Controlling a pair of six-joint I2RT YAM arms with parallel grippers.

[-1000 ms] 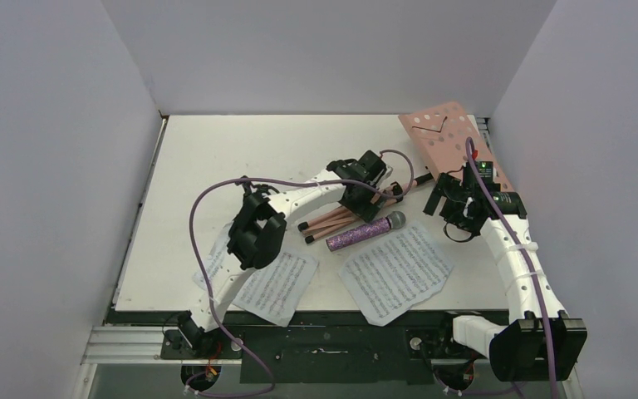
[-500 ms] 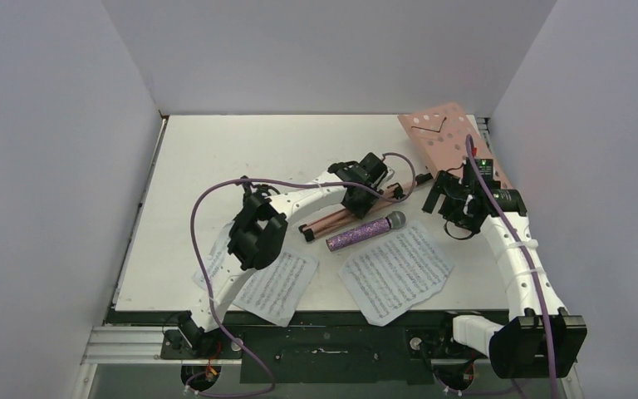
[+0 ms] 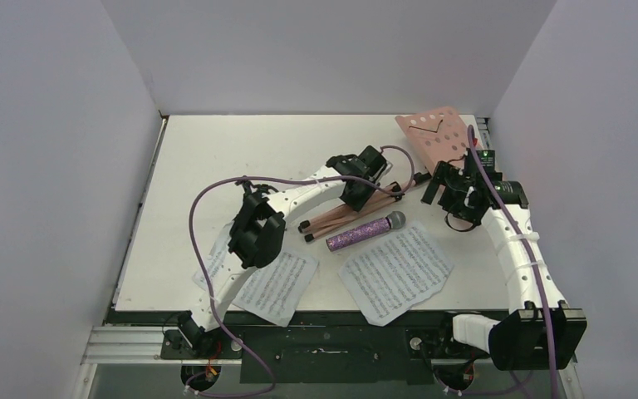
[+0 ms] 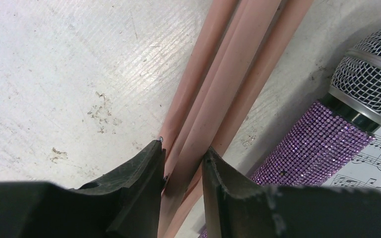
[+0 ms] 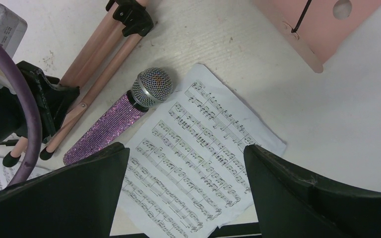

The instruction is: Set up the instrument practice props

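Now the left gripper (image 4: 183, 148) is clenched on the folded legs (image 4: 218, 84) of the pink music stand (image 3: 434, 133), which lies toward the far right corner, probably to raise it. The right gripper (image 5: 184, 148) hangs wide apart, holding nothing. The microphone (image 3: 365, 232) lies just beside the legs, on a scuffed white tabletop (image 3: 241, 158) with plain grey walls (image 3: 50, 166).
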